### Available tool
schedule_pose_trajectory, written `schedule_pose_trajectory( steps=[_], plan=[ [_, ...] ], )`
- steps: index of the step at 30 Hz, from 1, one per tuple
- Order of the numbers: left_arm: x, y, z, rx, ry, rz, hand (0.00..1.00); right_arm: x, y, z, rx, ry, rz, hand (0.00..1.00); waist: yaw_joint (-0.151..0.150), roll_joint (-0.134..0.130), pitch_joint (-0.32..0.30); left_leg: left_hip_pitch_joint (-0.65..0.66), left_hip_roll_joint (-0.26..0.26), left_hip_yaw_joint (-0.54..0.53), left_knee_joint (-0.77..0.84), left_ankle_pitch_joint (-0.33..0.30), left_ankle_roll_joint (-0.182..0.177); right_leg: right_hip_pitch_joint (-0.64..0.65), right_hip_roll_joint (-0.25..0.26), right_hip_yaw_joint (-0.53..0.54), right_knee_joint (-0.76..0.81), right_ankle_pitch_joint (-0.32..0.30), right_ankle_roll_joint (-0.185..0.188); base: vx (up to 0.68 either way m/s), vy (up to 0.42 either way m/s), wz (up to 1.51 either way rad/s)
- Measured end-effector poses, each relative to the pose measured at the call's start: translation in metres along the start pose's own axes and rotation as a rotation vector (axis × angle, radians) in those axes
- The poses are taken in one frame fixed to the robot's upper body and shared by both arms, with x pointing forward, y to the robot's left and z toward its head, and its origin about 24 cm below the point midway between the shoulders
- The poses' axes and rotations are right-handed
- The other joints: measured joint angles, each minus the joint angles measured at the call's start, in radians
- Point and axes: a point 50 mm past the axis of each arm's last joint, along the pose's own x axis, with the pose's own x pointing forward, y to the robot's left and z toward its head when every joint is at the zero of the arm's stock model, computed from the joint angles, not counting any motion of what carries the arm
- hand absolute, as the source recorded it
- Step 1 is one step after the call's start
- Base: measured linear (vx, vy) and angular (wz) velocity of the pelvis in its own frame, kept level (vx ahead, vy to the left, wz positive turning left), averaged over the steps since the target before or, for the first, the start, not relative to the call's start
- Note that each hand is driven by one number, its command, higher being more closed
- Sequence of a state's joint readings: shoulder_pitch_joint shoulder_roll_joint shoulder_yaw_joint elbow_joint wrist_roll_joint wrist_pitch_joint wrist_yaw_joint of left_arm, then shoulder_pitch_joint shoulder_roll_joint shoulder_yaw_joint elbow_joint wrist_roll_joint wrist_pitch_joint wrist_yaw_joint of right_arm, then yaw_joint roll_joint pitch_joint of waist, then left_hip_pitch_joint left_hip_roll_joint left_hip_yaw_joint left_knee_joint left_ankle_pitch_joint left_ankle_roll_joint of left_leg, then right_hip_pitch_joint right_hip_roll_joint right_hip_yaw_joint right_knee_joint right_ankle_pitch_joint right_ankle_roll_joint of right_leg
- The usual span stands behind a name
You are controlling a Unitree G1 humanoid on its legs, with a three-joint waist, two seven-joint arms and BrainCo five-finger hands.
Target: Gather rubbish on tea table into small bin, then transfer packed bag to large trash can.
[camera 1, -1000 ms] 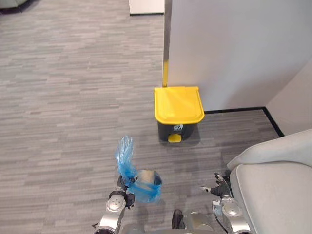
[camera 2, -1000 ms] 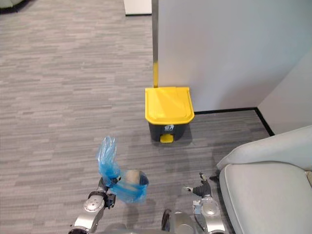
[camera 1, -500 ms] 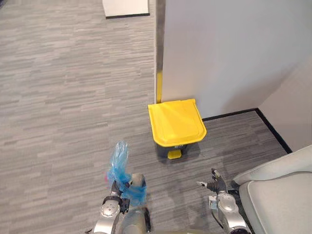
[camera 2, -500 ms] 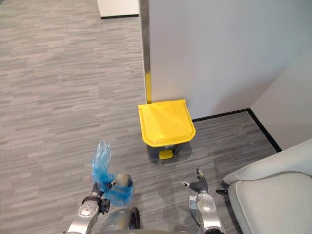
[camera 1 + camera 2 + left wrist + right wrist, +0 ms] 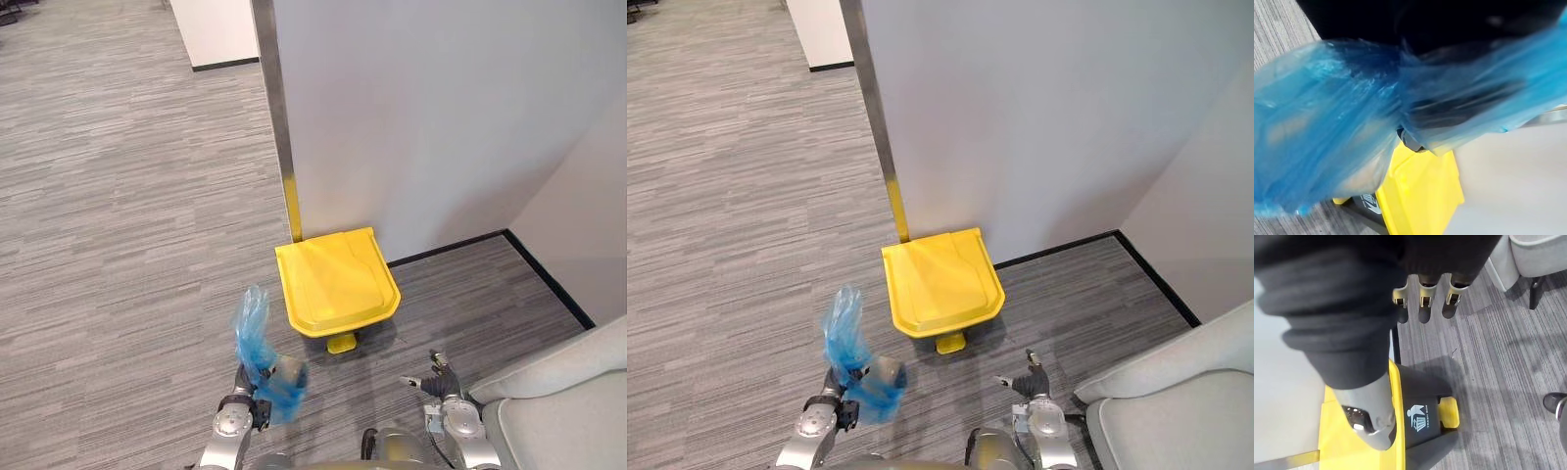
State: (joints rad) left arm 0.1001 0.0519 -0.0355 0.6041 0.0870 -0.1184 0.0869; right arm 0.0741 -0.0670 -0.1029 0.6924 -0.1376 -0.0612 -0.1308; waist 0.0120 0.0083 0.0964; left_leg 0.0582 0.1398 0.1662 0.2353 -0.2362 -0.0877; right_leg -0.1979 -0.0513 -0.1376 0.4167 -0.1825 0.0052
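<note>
Showing the transfer stage: left hand (image 5: 247, 399) clenches the packed blue bag (image 5: 263, 357); lid-shut trash can (image 5: 336, 284) at its 1 o'clock; right hand (image 5: 434, 380) slack-fingered, empty. Deposit apparently remains.

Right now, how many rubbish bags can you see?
1: the blue bag, gripped in the left hand, above the floor left of the closed yellow-lidded trash can. Any inside that can would be hidden.
</note>
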Motion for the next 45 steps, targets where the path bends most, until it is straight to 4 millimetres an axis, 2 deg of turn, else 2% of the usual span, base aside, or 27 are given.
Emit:
schedule_pose_trajectory(
  steps=[7, 12, 17, 21, 26, 28, 29, 30, 31, 32, 33, 34, 35, 36, 37, 38, 39, 40, 42, 43, 44, 45],
  plan=[
    [-0.001, 0.0, -0.015, 0.011, 0.07, -0.008, 1.0, -0.001, -0.002, -0.017, 0.002, 0.074, -0.005, 0.0, 0.001, -0.003, -0.002, 0.005, -0.015, -0.056, -0.065, 0.08, 0.012, 0.092, 0.013, -0.026, -0.201, 0.107, 0.008, 0.01, -0.002, 0.13],
    [-0.002, 0.011, -0.023, 0.048, 0.099, 0.007, 1.0, -0.001, -0.002, -0.021, 0.007, 0.094, -0.003, 0.0, 0.0, -0.005, -0.003, -0.025, -0.042, -0.098, -0.097, 0.124, 0.024, 0.127, 0.002, -0.045, -0.344, 0.204, 0.015, -0.09, 0.045, 0.15],
    [-0.003, 0.019, -0.025, 0.079, 0.105, 0.015, 1.0, -0.002, -0.005, -0.025, 0.016, 0.107, -0.016, 0.0, -0.001, -0.003, -0.001, -0.056, -0.038, -0.134, -0.123, 0.131, 0.019, 0.145, 0.003, -0.106, -0.411, 0.252, 0.012, -0.16, 0.005, 0.38],
    [-0.006, 0.025, -0.03, 0.094, 0.12, 0.024, 1.0, -0.001, -0.006, -0.024, 0.024, 0.104, -0.023, 0.0, 0.002, -0.007, 0.003, -0.076, -0.039, -0.127, -0.132, 0.129, 0.016, 0.145, 0.011, -0.077, -0.45, 0.26, 0.02, -0.18, -0.014, 0.05],
    [-0.006, 0.025, -0.031, 0.085, 0.123, 0.026, 1.0, -0.003, -0.009, -0.028, 0.019, 0.117, -0.029, 0.0, 0.002, -0.008, 0.005, -0.081, -0.034, -0.068, -0.151, 0.129, 0.016, 0.121, 0.017, -0.028, -0.469, 0.258, 0.022, -0.07, -0.011, -0.23],
    [-0.007, 0.025, -0.031, 0.085, 0.125, 0.026, 1.0, -0.002, -0.01, -0.025, 0.017, 0.109, -0.031, 0.0, 0.003, -0.014, 0.009, -0.089, -0.033, -0.046, -0.147, 0.128, 0.017, 0.06, 0.015, 0.005, -0.38, 0.225, 0.052, -0.01, 0.009, -0.33],
    [-0.007, 0.025, -0.031, 0.085, 0.125, 0.024, 1.0, -0.001, -0.01, -0.024, 0.016, 0.104, -0.031, 0.0, -0.001, -0.021, 0.013, -0.095, -0.037, -0.034, -0.128, 0.123, 0.026, 0.013, -0.002, 0.019, -0.28, 0.171, 0.065, 0.02, 0.026, -0.16],
    [-0.006, 0.025, -0.031, 0.087, 0.123, 0.023, 1.0, -0.001, -0.011, -0.024, 0.015, 0.105, -0.032, 0.0, -0.002, -0.029, 0.018, -0.098, -0.038, -0.026, -0.108, 0.118, 0.033, -0.007, -0.009, 0.027, -0.233, 0.143, 0.078, 0.04, 0.029, -0.05],
    [-0.006, 0.024, -0.03, 0.092, 0.121, 0.016, 1.0, -0.002, -0.011, -0.026, 0.015, 0.111, -0.034, 0.0, -0.002, -0.043, 0.027, -0.105, -0.042, -0.022, -0.05, 0.089, 0.039, -0.03, -0.026, 0.028, -0.142, 0.101, 0.111, 0.06, 0.033, 0.11],
    [-0.006, 0.022, -0.03, 0.102, 0.119, 0.005, 1.0, -0.004, -0.012, -0.028, 0.019, 0.118, -0.036, 0.0, -0.001, -0.058, 0.033, -0.116, -0.049, -0.036, 0.011, 0.042, 0.038, -0.032, -0.053, 0.012, -0.089, 0.086, 0.118, 0.06, 0.038, 0.21],
    [-0.006, 0.021, -0.029, 0.103, 0.115, 0.001, 1.0, -0.004, -0.012, -0.029, 0.025, 0.121, -0.039, 0.0, -0.001, -0.063, 0.034, -0.12, -0.052, -0.046, 0.034, 0.025, 0.039, -0.027, -0.062, 0.0, -0.075, 0.082, 0.127, 0.11, 0.076, 0.45],
    [-0.005, 0.018, -0.025, 0.104, 0.096, -0.008, 1.0, -0.005, -0.015, -0.03, 0.048, 0.124, -0.057, 0.0, -0.003, -0.064, 0.046, -0.116, -0.053, -0.06, 0.076, -0.001, 0.059, -0.013, -0.094, -0.038, -0.02, 0.079, 0.208, 0.13, 0.093, 0.46],
    [-0.003, 0.016, -0.017, 0.097, 0.066, -0.009, 1.0, -0.006, -0.02, -0.028, 0.068, 0.11, -0.08, 0.0, -0.006, -0.058, 0.069, -0.113, -0.04, -0.062, 0.123, -0.027, 0.073, -0.074, -0.122, -0.046, 0.149, 0.093, 0.258, 0.13, 0.105, 0.39],
    [0.0, 0.016, -0.011, 0.093, 0.045, -0.006, 1.0, -0.005, -0.022, -0.023, 0.087, 0.084, -0.091, 0.0, 0.007, -0.034, 0.093, -0.109, -0.033, -0.074, 0.205, -0.086, 0.072, -0.185, -0.115, -0.014, 0.298, 0.064, 0.237, 0.1, 0.077, 0.1],
    [0.001, 0.015, -0.009, 0.089, 0.039, -0.006, 1.0, -0.005, -0.02, -0.022, 0.091, 0.08, -0.086, 0.0, 0.009, -0.029, 0.1, -0.102, -0.022, -0.077, 0.234, -0.112, 0.074, -0.205, -0.096, -0.011, 0.269, 0.045, 0.214, 0.13, 0.069, 0.03],
    [0.005, 0.021, -0.003, 0.103, 0.021, 0.004, 1.0, -0.006, -0.016, -0.021, 0.097, 0.077, -0.078, 0.0, 0.003, -0.026, 0.108, -0.095, -0.007, -0.08, 0.278, -0.151, 0.08, -0.229, -0.067, -0.016, 0.148, 0.058, 0.194, 0.18, 0.035, 0.12],
    [0.011, 0.025, 0.007, 0.117, -0.008, 0.01, 1.0, -0.007, -0.015, -0.023, 0.108, 0.087, -0.075, 0.0, 0.001, -0.039, 0.114, -0.093, -0.013, -0.085, 0.312, -0.183, 0.084, -0.241, -0.058, -0.039, 0.01, 0.076, 0.177, 0.18, 0.002, 0.21],
    [0.014, 0.025, 0.013, 0.116, -0.024, 0.013, 1.0, -0.007, -0.016, -0.024, 0.108, 0.089, -0.077, 0.0, 0.002, -0.045, 0.118, -0.092, -0.018, -0.087, 0.334, -0.2, 0.086, -0.243, -0.056, -0.048, -0.039, 0.077, 0.176, 0.22, -0.061, 0.34],
    [0.021, 0.022, 0.028, 0.115, -0.066, 0.009, 1.0, -0.01, -0.02, -0.029, 0.109, 0.103, -0.091, 0.0, -0.005, -0.057, 0.127, -0.087, -0.039, -0.126, 0.414, -0.284, 0.078, -0.24, -0.052, -0.043, -0.109, 0.075, 0.16, 0.3, -0.123, 0.5],
    [0.023, 0.02, 0.032, 0.115, -0.079, 0.006, 1.0, -0.012, -0.025, -0.029, 0.108, 0.096, -0.104, 0.0, -0.008, -0.048, 0.135, -0.077, -0.039, -0.146, 0.439, -0.321, 0.072, -0.24, -0.039, -0.018, -0.091, 0.145, 0.109, 0.37, -0.13, 0.56],
    [0.025, 0.012, 0.037, 0.102, -0.094, -0.006, 1.0, -0.011, -0.034, -0.024, 0.123, 0.076, -0.137, 0.0, -0.007, -0.027, 0.147, -0.056, -0.016, -0.167, 0.436, -0.345, 0.057, -0.245, -0.025, -0.021, -0.028, 0.139, 0.101, 0.4, -0.116, 0.43],
    [0.026, 0.009, 0.04, 0.108, -0.105, -0.02, 1.0, -0.012, -0.041, -0.024, 0.143, 0.068, -0.163, 0.0, -0.002, -0.006, 0.155, -0.034, -0.003, -0.175, 0.401, -0.349, 0.049, -0.265, -0.018, -0.021, 0.04, 0.098, 0.093, 0.48, -0.137, 0.36]
  ],
)
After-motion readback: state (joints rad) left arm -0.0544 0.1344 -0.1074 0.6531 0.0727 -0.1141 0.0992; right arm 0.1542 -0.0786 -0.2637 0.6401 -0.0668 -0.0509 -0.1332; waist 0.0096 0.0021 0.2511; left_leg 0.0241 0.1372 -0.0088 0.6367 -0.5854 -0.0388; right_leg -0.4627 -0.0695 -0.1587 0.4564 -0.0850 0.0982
